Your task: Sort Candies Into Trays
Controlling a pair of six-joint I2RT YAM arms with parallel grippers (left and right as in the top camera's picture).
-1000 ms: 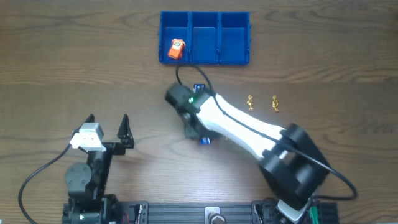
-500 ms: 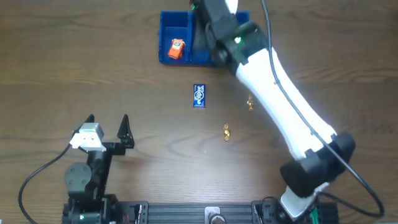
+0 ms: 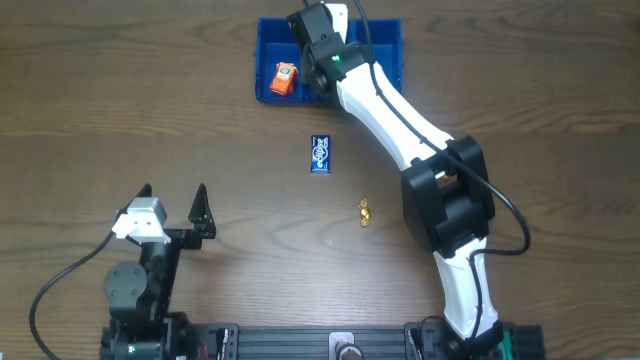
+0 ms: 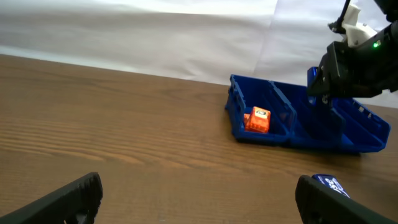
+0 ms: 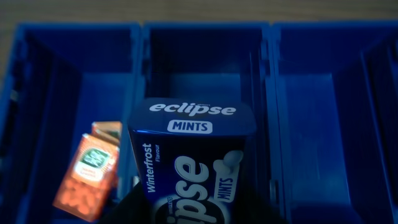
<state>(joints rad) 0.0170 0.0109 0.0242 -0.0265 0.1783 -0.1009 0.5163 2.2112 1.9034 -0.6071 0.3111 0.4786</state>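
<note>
The right claw [image 3: 308, 30] squeezes the mint box [image 5: 189, 162] tight. It holds it over the blue tray [image 3: 386, 62], I think so it can drop into the middle bin [image 5: 205, 68]. The box is dark blue with white words (it stands up tall). An orange candy box [image 3: 285, 77] lies in the bin beside it. The left claw [image 3: 172, 192] sits wide apart near its base, out of the way.

Lab-style robot bench: wood-grain tabletop [image 3: 100, 100], white backdrop sheet [image 4: 124, 31].
</note>
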